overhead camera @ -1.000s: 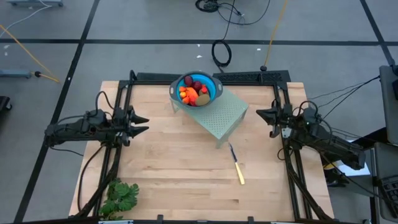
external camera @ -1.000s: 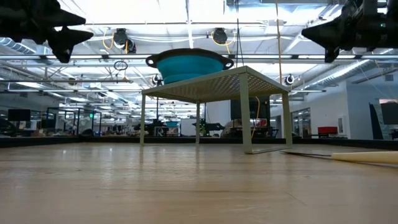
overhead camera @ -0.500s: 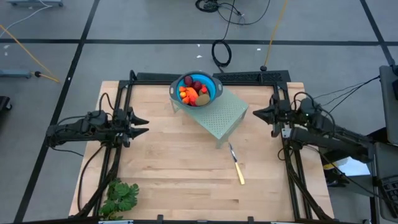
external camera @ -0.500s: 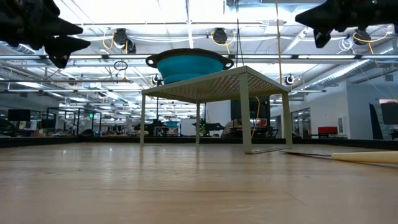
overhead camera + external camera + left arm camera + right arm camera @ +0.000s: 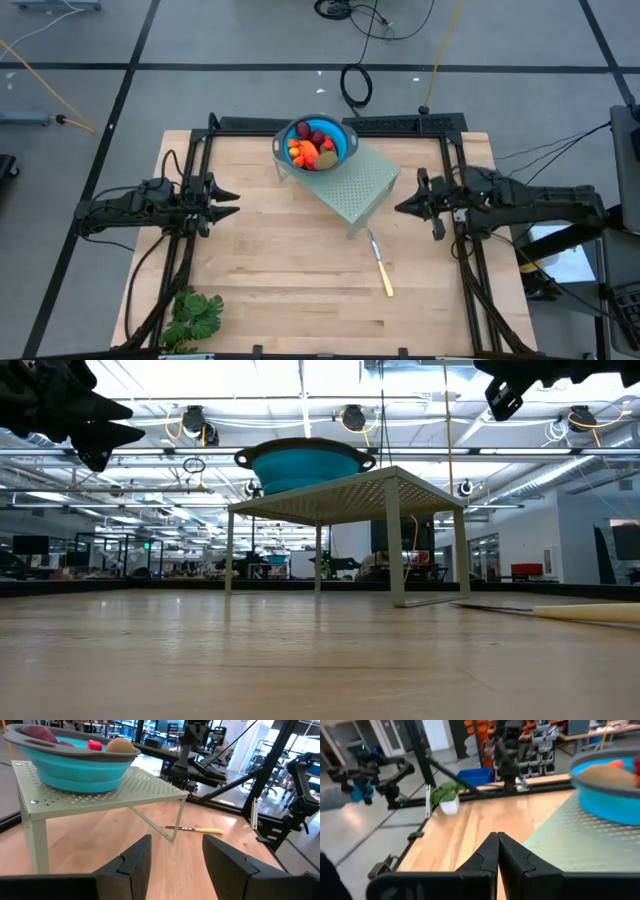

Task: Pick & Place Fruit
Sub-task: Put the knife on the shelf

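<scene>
the right gripper (image 5: 405,207) hangs pinched together and empty, beside the green perforated stand (image 5: 355,180), bare wood around it. the left gripper (image 5: 232,203), fingers apart and empty, waits at the table's (image 5: 280,270) left edge. the fruit (image 5: 312,148) fills the blue bowl (image 5: 340,150) on the stand. only the high view and the right wrist view show the leafy bunch (image 5: 193,318).

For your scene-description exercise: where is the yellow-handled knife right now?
In the high view, the yellow-handled knife lies flat on the wooden table, right of centre, just in front of the green perforated stand that carries the blue bowl.
</scene>
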You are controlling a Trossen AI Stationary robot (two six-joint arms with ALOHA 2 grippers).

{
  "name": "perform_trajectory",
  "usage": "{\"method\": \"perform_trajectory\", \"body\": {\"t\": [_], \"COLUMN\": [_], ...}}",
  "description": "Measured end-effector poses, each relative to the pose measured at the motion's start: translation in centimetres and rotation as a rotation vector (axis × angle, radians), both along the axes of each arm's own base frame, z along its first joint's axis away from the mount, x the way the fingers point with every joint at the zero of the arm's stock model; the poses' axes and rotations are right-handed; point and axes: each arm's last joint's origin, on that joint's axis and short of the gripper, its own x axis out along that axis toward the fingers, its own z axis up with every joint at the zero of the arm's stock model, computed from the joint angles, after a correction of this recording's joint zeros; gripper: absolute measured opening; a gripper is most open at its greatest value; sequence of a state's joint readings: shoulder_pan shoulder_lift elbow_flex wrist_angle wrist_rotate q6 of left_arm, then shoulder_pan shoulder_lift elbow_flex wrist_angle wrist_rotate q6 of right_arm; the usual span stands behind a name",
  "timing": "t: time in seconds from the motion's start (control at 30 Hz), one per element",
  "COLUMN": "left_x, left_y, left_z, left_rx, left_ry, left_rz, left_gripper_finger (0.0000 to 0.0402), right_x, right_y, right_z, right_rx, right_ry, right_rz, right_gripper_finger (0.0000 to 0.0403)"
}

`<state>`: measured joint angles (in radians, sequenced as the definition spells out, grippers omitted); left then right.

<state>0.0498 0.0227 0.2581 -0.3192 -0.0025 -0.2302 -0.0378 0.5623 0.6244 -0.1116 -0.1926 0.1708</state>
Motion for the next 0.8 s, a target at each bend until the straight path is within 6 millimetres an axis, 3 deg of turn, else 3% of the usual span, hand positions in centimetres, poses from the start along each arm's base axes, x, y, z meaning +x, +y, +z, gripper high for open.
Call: {"method": "perform_trajectory", "body": {"t": [0.8], "left_x": [0.0], "left_y": [0.0], "left_z": [0.0], "left_rx": [-0.001], "left_ry": [-0.001], "left_rz": [0.000], "left_gripper_finger": [0.0177], "right_x": [2.8], "right_y": [8.4], "right_z": [-3.4], "right_rx": [0.166], "right_ry": [0.269], "right_rz": [0.018], "right_gripper_finger": [0.0000]}}
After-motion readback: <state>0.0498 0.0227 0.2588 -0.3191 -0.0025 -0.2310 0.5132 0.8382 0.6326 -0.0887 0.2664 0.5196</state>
